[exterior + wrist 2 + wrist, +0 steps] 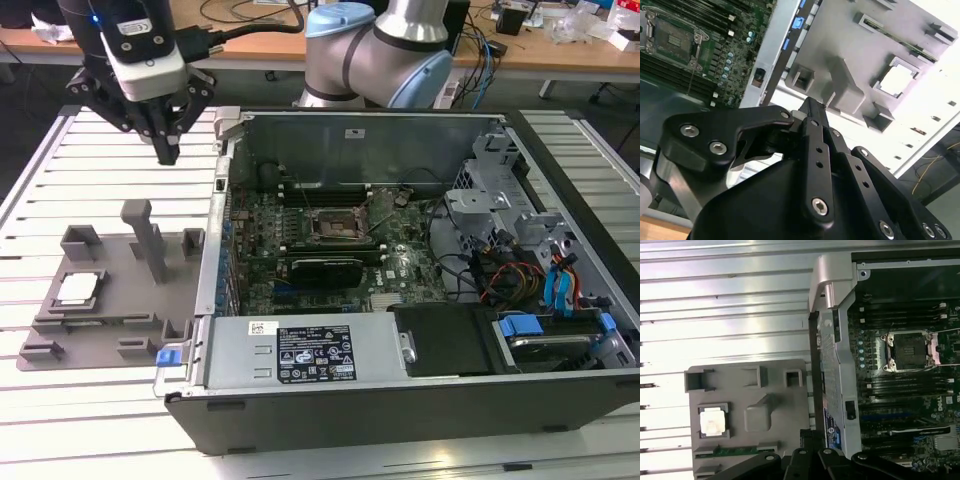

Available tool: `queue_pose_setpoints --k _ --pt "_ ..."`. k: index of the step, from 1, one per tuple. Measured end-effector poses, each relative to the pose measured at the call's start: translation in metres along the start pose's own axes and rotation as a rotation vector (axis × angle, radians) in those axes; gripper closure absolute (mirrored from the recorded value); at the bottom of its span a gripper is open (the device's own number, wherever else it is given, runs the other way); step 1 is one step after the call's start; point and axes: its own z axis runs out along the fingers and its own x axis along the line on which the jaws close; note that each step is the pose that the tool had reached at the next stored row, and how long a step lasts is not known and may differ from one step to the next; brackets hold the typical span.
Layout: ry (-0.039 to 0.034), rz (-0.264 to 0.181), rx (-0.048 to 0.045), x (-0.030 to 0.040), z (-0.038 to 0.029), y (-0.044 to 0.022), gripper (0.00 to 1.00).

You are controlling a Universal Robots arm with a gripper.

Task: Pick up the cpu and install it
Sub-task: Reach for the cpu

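The cpu [78,289] is a small silvery square chip lying flat in a recess of the grey fixture tray [120,305], on the exterior view's left. Both wrist views look down on the cpu [897,80] [713,421] in the tray [850,45] [755,390]. My gripper [168,152] hangs well above the tray's far side, its black fingers [812,112] shut together on nothing. The black-framed motherboard socket [338,226] [671,37] [907,351] stands open and empty inside the computer case.
The open computer case [400,365] lies to the right of the tray on a slatted white table [60,180]. A tall grey post [150,240] rises from the tray. A green memory stick [735,451] lies in a tray slot. Cables and drive bays [540,280] fill the case's right side.
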Motion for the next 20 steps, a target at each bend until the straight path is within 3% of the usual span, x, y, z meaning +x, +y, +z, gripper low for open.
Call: queue_pose_setpoints --k 11,14,20 --pt "0.0 0.0 0.0 0.0333 0.0001 -0.0025 0.89" --pt "0.0001 0.0 0.0 0.046 0.0001 -0.0035 0.89" --pt "0.0001 0.0 0.0001 0.062 0.0002 -0.0047 0.89"
